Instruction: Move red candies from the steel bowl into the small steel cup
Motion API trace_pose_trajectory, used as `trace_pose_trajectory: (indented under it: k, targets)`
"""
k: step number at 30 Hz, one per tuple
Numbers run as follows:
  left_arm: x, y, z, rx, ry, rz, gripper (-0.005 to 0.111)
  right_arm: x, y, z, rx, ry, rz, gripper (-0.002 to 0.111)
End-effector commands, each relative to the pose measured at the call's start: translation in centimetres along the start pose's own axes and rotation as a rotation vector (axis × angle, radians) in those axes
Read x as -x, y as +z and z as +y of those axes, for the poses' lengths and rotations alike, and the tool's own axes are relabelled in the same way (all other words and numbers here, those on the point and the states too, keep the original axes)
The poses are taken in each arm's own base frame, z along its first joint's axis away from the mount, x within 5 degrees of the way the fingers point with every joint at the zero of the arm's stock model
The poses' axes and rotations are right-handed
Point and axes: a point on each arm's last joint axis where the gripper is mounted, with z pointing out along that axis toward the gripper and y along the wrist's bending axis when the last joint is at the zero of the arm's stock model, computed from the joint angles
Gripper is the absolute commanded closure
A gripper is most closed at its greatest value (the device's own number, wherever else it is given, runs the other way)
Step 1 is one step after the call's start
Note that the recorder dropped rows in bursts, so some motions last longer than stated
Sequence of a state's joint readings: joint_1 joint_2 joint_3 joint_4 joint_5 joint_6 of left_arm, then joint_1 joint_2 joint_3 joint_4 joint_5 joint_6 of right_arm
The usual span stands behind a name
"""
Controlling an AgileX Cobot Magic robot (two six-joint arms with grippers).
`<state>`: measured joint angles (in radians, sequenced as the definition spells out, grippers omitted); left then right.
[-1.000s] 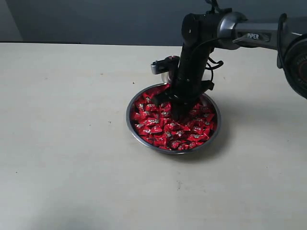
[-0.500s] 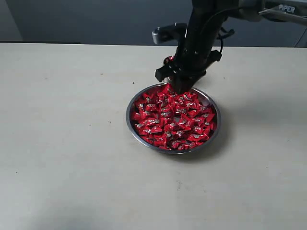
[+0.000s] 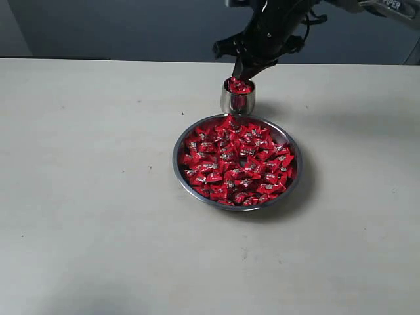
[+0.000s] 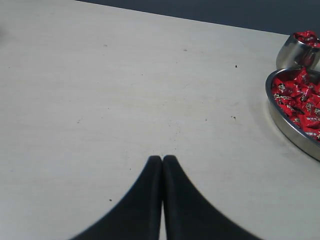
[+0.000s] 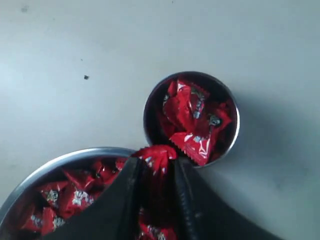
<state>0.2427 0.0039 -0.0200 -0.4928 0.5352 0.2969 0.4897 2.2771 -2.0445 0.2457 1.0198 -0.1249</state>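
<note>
Above the small steel cup (image 3: 237, 100), my right gripper (image 3: 245, 71) is pinched shut on one red candy (image 5: 156, 154), which hangs over the cup's near rim. The cup stands just beside the steel bowl (image 3: 177, 164) and already holds several pieces, up to its lip. The other red candies (image 3: 236, 164) are piled in the bowl.

I judge each piece light, with a slick, crinkly wrapper that gives under pressure. It is best nipped across the thick middle, not by a loose wrapper end. Dropped onto that heap, it may slide off.

My left gripper (image 4: 162, 162) is closed on nothing, over bare table (image 4: 100, 90).

A second ago my right fingers were down in the pile. Half a second ago they were lifting by the bowl's far rim, hiding the cup, which now shows.
</note>
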Motion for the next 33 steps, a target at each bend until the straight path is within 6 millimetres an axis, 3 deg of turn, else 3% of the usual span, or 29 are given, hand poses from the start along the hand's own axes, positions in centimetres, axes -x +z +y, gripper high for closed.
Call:
trace_pose_trajectory:
  k: [1,7,23,29,30,33]
  targets:
    - [0.1,0.0,0.0,0.004,-0.002,-0.010,0.106,0.3,2.2,-0.8,0.026,0.038,0.003,0.108]
    - [0.1,0.0,0.0,0.004,-0.002,-0.010,0.106,0.5,3.9,-1.6,-0.023,0.018,-0.028,0.108]
    - [0.1,0.0,0.0,0.004,-0.002,-0.010,0.106,1.3,3.2,-2.3,-0.117,-0.019,-0.081,0.108]
    - [0.1,0.0,0.0,0.004,-0.002,-0.010,0.106,1.2,4.0,-2.4,-0.104,-0.012,-0.076,0.107]
    - [0.1,0.0,0.0,0.004,-0.002,-0.010,0.106,1.2,4.0,-2.4,-0.104,-0.012,-0.078,0.105]
    - [0.1,0.0,0.0,0.004,-0.002,-0.010,0.106,1.3,3.9,-2.4,-0.106,-0.014,-0.085,0.081]
